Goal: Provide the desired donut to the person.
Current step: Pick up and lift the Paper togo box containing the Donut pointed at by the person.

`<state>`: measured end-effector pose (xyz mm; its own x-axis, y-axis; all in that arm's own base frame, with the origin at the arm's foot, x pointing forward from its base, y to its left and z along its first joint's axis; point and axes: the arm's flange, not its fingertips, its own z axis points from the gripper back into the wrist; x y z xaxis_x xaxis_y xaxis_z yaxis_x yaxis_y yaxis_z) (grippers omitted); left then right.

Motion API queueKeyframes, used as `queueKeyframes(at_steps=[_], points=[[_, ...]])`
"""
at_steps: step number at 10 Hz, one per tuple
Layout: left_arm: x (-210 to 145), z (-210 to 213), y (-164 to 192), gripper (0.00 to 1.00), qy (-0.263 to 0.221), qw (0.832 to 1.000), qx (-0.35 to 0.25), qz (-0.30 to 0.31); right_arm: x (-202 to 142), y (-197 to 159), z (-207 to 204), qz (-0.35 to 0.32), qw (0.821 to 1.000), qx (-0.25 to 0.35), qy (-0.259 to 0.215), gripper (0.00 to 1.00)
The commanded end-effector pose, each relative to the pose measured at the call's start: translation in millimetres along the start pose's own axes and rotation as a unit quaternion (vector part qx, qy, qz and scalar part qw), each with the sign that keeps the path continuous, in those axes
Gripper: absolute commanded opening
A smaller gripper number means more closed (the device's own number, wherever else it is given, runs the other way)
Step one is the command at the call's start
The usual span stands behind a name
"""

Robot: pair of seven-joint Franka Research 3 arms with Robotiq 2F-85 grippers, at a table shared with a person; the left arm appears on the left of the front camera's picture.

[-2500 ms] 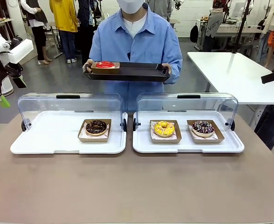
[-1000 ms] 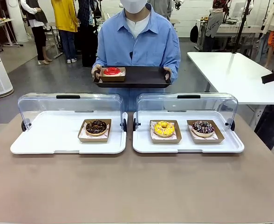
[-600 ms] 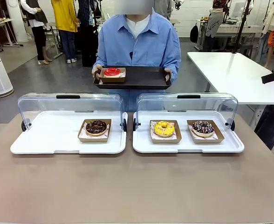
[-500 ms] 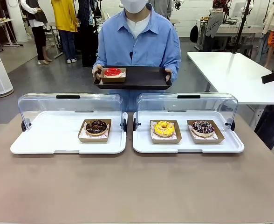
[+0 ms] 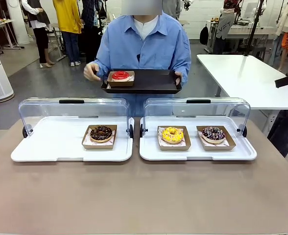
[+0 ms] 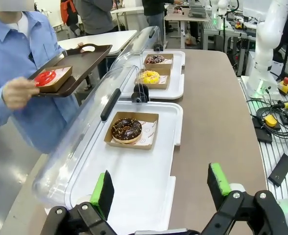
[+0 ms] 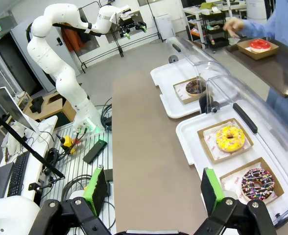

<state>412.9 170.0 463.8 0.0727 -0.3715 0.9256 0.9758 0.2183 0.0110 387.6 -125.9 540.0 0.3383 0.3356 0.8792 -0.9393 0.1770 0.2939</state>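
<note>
Gaping empty, both jaws hang back: chocolate donut (image 6: 127, 129) lies ahead of the left jaws, yellow donut (image 7: 230, 138) and sprinkled donut (image 7: 255, 184) ahead-right of the right jaws; person's free hand (image 5: 91, 71) marks no choice yet.

Brown table (image 5: 144, 200) — two white lidded trays (image 5: 46, 152) side by side.

Person's hand (image 5: 91, 71): has let go of the tray (image 5: 149, 82), now lifted just beside its edge.
Tray: nudged slightly sideways.

grey floor (image 5: 51, 85), white side table (image 5: 247, 78), brown tabletop (image 5: 144, 196)
</note>
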Motion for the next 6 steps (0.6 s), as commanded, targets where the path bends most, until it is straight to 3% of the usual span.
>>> queueKeyframes(at_steps=[1,6], points=[[-0.5,0.5,-0.9,1.0,-0.003,1.0,-0.001,0.001,-0.1,0.0,-0.8,0.002,1.0,0.003,-0.003,1.0],[-0.5,0.5,-0.9,1.0,-0.003,1.0,-0.001,0.001,-0.1,0.0,-0.8,0.002,1.0,0.003,-0.003,1.0]])
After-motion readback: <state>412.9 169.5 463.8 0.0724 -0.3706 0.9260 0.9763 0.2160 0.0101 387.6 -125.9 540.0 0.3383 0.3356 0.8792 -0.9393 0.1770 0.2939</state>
